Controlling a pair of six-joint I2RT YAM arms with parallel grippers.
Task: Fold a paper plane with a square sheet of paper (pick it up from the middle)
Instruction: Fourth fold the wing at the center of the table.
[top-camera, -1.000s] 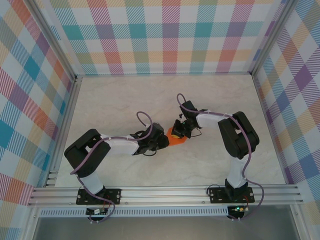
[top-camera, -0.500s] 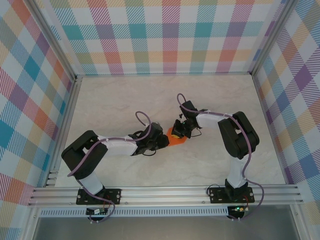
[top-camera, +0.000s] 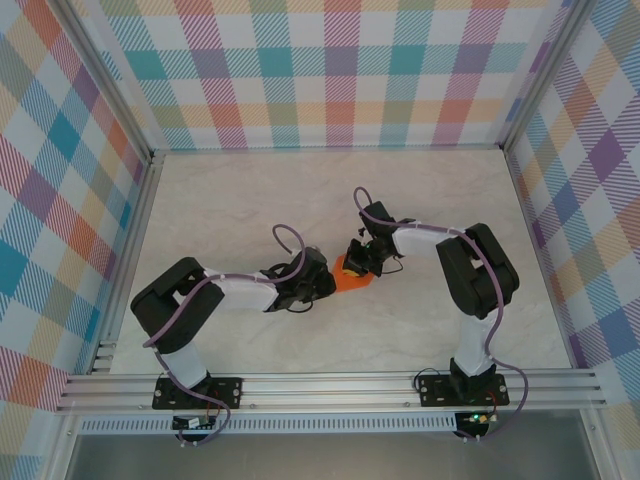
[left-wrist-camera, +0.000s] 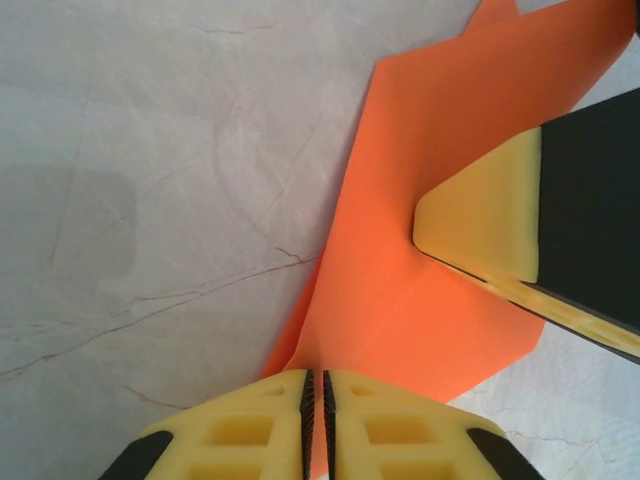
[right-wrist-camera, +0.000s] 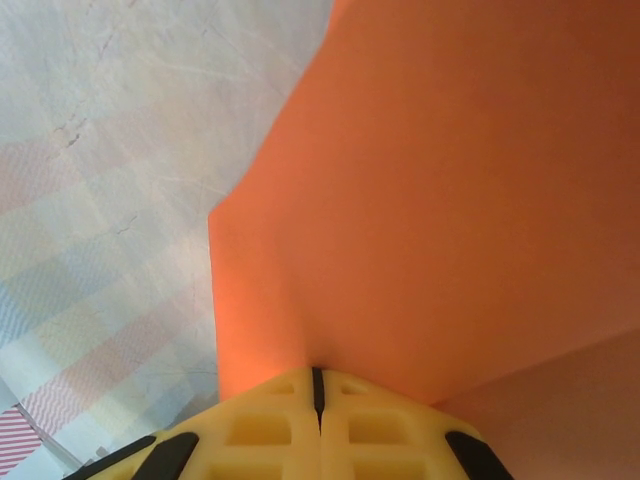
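I have the left gripper (left-wrist-camera: 316, 400) and right gripper (right-wrist-camera: 317, 390) both clamped on the thin bright orange paper sheet (left-wrist-camera: 400, 300) — pulling them apart could tear it.

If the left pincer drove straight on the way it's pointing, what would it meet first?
The folded bright orange paper sheet that the left pincer pinches; just beyond, slightly right, likely the right pincer's yellow pad, though depth is unclear.
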